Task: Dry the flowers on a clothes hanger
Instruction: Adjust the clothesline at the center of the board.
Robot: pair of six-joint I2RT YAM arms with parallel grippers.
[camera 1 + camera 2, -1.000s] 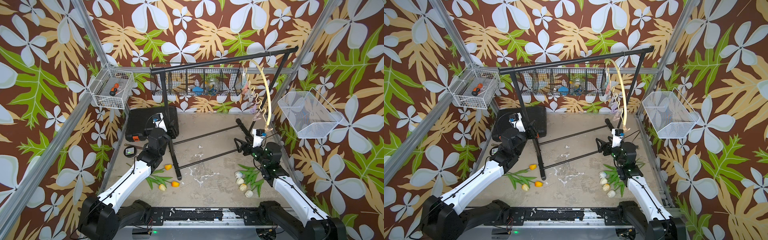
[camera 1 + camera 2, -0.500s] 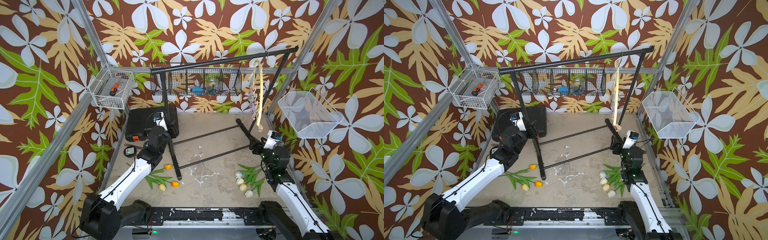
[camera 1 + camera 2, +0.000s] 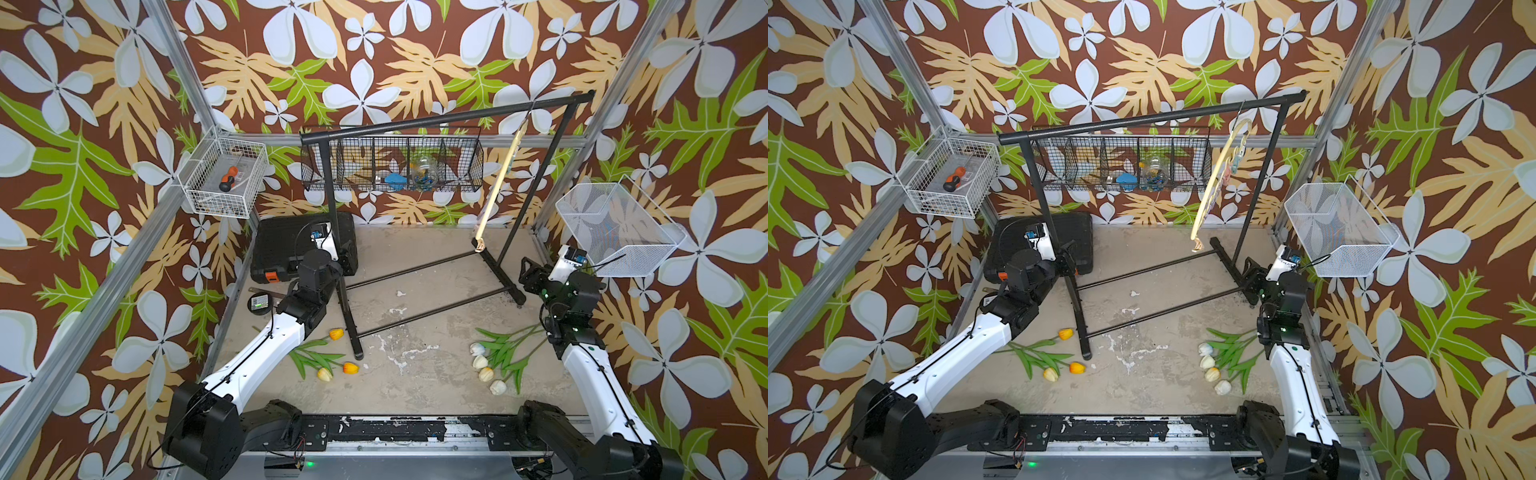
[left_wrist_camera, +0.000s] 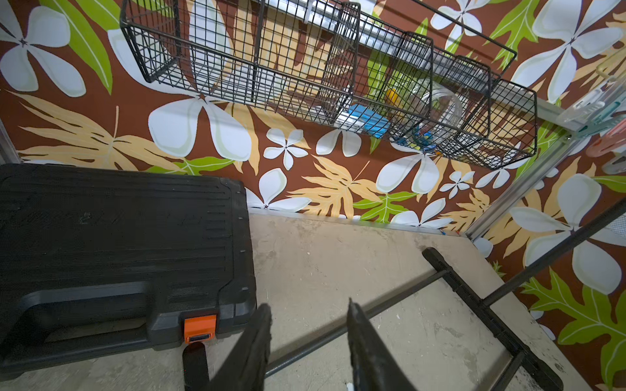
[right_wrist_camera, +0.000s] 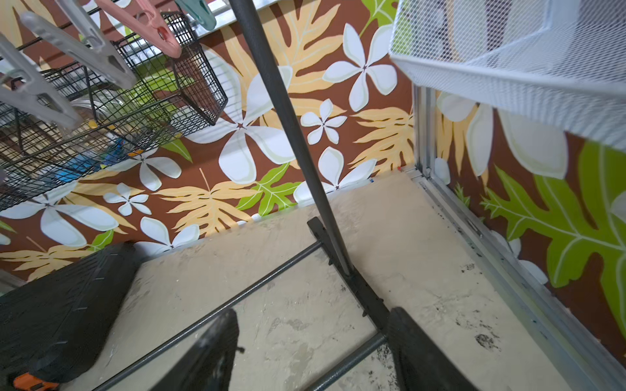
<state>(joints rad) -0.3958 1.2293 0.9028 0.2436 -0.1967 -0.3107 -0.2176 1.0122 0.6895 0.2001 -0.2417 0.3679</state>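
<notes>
clothes hanger (image 3: 500,178): hooked on the top bar of the black garment rack (image 3: 415,122) near its right end, hanging edge-on with pegs (image 5: 155,30) dangling free, probably so stems can be clipped head-down. flowers: orange-yellow tulips (image 3: 350,368) lie flat on the counter (image 3: 415,328) beside the left arm, white-cream tulips (image 3: 481,361) beside the right arm; none pegged yet. left hand (image 4: 308,309): jaws narrowly apart, empty, over the rack's base. right hand (image 5: 313,315): jaws wide, empty. counter: mottled beige, scuffed. room: leaf-print walls, wire baskets (image 3: 390,166), black tool case (image 3: 291,245).

Clothes hanger (image 3: 495,199) smooth plastic (seemingly); rack (image 3: 436,117) matt metal.
</notes>
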